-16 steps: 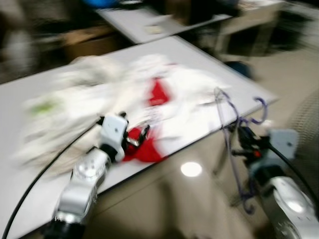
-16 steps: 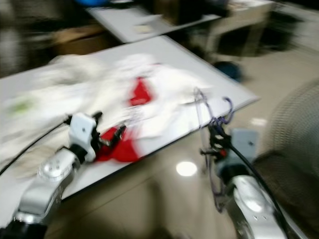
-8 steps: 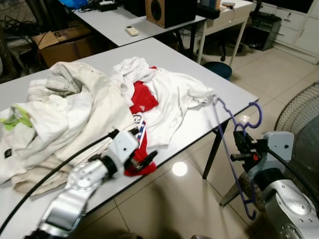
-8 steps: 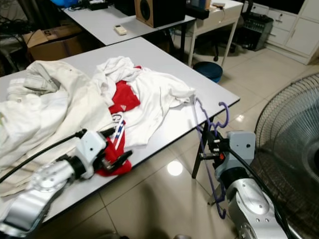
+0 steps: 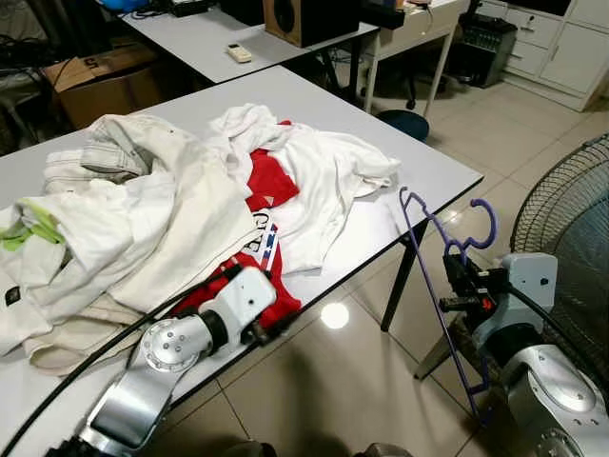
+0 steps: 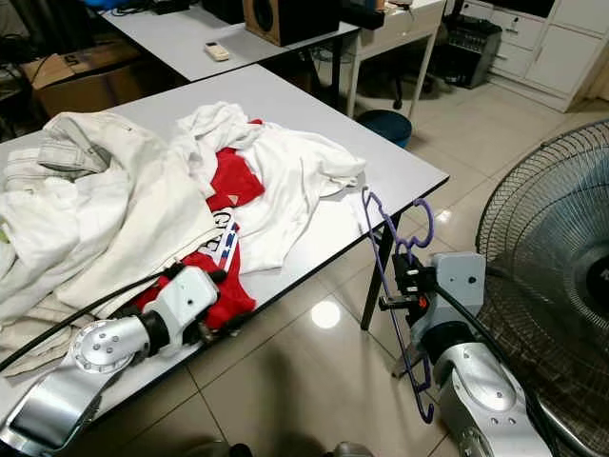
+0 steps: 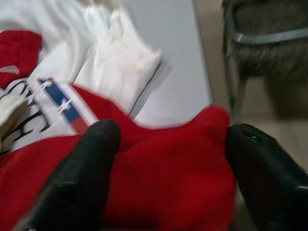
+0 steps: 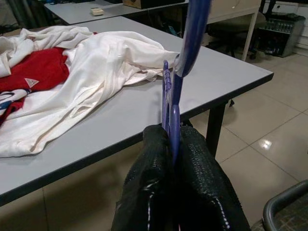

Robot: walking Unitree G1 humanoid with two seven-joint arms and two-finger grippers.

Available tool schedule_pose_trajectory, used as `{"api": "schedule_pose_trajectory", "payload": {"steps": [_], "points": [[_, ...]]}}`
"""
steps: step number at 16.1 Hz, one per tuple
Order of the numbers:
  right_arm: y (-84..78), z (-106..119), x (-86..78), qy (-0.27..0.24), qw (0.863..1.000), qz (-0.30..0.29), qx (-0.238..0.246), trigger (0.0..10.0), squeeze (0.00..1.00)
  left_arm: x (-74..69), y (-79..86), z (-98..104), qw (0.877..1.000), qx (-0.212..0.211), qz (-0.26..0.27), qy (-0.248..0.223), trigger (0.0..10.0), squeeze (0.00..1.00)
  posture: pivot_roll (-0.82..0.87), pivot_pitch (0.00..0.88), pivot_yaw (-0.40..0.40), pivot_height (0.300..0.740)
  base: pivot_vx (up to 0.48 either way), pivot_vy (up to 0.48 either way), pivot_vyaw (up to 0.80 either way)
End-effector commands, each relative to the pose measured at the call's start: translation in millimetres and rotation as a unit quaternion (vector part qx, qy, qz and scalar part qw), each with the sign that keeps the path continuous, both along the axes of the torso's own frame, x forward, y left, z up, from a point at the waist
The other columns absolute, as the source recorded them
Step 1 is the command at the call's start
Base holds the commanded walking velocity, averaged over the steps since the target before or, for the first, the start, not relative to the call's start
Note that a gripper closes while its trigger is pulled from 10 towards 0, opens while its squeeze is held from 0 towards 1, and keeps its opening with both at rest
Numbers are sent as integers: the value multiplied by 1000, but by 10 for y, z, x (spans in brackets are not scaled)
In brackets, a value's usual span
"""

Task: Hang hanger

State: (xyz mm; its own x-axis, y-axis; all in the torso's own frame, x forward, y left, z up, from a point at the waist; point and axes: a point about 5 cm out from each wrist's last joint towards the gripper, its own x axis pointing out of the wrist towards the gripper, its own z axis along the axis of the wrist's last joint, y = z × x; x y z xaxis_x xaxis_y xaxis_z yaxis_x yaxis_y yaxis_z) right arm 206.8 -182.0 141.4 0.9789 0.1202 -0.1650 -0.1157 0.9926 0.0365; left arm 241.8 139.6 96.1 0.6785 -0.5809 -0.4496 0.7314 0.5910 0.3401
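Two grey tables fill the upper left of the head views: the near table (image 5: 419, 171) runs from the left edge to a corner right of centre, and a far table (image 5: 205, 33) sits behind it at the top. A fan (image 6: 552, 257) with a wire cage takes the right edge of the frame, standing on the tiled floor (image 5: 343, 381).

A heap of clothes covers the left and middle of the near table: cream trousers (image 5: 124, 209) at left, a white shirt (image 5: 328, 181) in the middle, and a red shirt (image 5: 271, 186) showing between them and again at the table's front edge. A cardboard box (image 5: 95, 81) stands on the floor in the upper left, between the tables. On the far table lie a speaker (image 5: 314, 14) and a small remote (image 5: 239, 52).

The left gripper (image 7: 166, 159) is at the lower left centre of the head view, at the table's front edge; its fingers (image 7: 86, 168) are spread wide, one on either side of a fold of the red shirt (the wrist view shows the cloth bunched between them, touching both).

The right gripper (image 8: 175, 159) is at the lower right, off the table and just beside its corner. Its fingers are pressed together on the purple hanger (image 5: 433, 276), pinching it below the hook. The hanger is held upright in the air beside the table's right corner, hook at the top, its long side reaching down towards the floor.
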Motion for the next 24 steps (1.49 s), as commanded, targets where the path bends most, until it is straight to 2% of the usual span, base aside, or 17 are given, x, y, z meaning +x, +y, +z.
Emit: {"api": "schedule_pose_trajectory", "payload": {"steps": [1,5,7,8,13,16,18,19,21,22,23,24], "points": [[-20,1,-6,5,1000,0,-5,10000,0,-16,32,-25,999,32,-10,1,0,0,-190,58,38,740,0,0,0],[-9,-9,4,6,1000,2,-6,10000,0,-44,107,-5,999,51,-19,-5,0,0,-183,54,34,740,0,0,0],[2,-5,22,4,1000,3,-7,10000,0,-18,92,34,999,26,-15,-13,0,0,-185,51,36,740,0,0,0],[5,-5,24,3,1000,3,-7,10000,0,-43,74,26,999,17,-30,-2,0,0,-186,50,39,740,0,0,0],[-7,-16,15,3,1000,0,-9,10000,0,-74,57,-1,999,7,-40,16,0,0,-190,47,42,740,0,0,0],[-5,-17,17,1,1000,1,-8,10000,0,-37,50,50,999,-20,-36,9,0,0,-192,40,43,740,0,0,0],[-21,-6,32,-3,1000,0,-9,10000,0,28,-6,196,996,-82,-29,-10,0,0,-191,34,43,740,0,0,0],[-28,2,42,-6,1000,-2,-10,10000,0,102,-39,361,990,-137,-25,-37,0,0,-187,28,42,740,0,0,0],[-16,8,74,-13,1000,-6,-6,10000,0,341,-30,804,962,-250,-9,-113,0,0,-176,14,44,740,0,0,0],[0,7,90,-16,1000,-4,-5,10000,0,474,-7,1053,946,-287,-9,-149,0,0,-171,10,44,740,0,0,0],[8,7,96,-17,1000,-4,-4,10000,0,541,2,1200,937,-305,-10,-169,0,0,-170,8,44,740,0,0,0],[19,10,110,-20,1000,-3,-3,10000,0,629,17,1442,920,-337,-18,-198,0,0,-168,3,45,740,0,0,0]]}}
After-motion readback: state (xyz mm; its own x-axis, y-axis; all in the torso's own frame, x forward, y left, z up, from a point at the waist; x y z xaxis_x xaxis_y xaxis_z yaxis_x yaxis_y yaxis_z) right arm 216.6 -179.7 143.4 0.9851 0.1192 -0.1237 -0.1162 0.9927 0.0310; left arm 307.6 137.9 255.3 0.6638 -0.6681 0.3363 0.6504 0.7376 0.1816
